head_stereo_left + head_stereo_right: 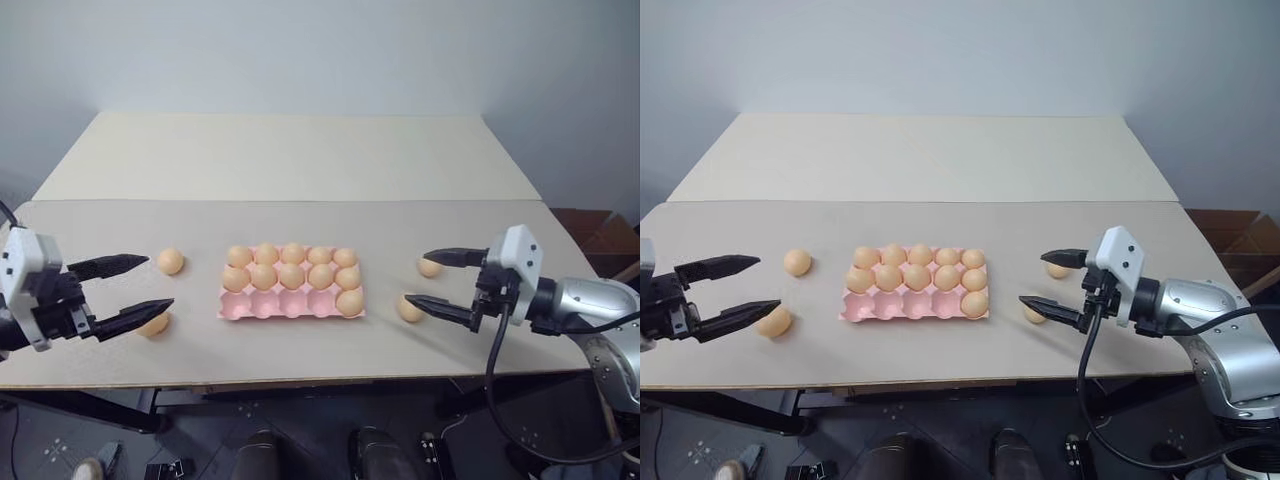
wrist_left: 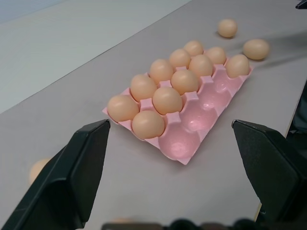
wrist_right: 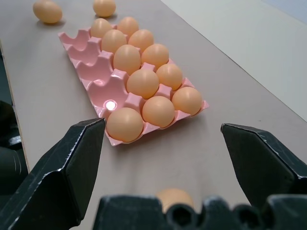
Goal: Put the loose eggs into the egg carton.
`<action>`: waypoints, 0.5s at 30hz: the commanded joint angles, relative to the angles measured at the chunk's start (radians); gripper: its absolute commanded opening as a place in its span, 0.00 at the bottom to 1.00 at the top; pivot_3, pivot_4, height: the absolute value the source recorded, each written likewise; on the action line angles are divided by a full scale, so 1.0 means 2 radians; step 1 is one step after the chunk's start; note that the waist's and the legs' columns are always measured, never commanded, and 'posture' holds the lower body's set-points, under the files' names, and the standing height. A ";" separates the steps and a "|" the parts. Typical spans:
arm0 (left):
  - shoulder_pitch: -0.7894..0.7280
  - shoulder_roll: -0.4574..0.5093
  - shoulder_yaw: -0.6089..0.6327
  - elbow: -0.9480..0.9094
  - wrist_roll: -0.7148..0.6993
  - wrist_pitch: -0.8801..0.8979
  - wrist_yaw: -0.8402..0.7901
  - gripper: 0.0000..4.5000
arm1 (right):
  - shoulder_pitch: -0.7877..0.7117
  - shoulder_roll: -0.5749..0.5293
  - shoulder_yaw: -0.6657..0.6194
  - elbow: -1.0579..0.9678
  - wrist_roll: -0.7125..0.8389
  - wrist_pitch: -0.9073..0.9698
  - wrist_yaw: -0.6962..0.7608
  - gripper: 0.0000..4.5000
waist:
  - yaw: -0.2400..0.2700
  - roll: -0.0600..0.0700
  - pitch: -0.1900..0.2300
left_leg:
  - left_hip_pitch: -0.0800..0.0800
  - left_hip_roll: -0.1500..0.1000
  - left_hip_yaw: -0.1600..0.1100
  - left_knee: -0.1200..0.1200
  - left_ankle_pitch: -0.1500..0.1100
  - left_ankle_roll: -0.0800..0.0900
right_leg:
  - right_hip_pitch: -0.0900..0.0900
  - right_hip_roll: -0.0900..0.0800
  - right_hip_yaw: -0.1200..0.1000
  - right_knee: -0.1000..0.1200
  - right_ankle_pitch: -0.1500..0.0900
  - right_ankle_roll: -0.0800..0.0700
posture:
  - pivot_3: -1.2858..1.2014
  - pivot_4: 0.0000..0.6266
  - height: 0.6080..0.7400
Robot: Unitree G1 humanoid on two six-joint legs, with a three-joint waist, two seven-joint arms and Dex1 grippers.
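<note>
**A:** Where do you have the egg carton (image 1: pixel 290 302)?

**B:** You've got it in the middle of the near table (image 1: pixel 300 160), pink, no lid. Its two far rows are full of eggs, and the near row holds one egg at its right end; the other four cups there are bare.

**A:** And the loose eggs?

**B:** You see two left of the carton: one (image 1: pixel 170 261) level with its far rows, one (image 1: pixel 154 323) nearer the table's front edge. Two lie right of the carton: one (image 1: pixel 430 267) farther back, one (image 1: pixel 409 309) closer to the front.

**A:** Your claws?

**B:** Your left gripper (image 1: pixel 148 285) is spread wide, empty, left of the carton, its lower finger in front of the nearer egg. Your right gripper (image 1: pixel 417 277) is spread wide too, empty, right of the carton beside its two eggs.
</note>
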 commanded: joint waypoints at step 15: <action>-0.054 0.010 -0.039 0.014 0.001 -0.019 -0.026 0.98 | 0.031 -0.027 -0.050 -0.060 -0.013 0.039 -0.047 1.00 | 0.001 0.000 0.000 | 0.000 0.000 0.000 0.000 0.000 0.000 | 0.000 0.000 0.000 0.000 0.000 0.000 | 0.52 0.24 1.00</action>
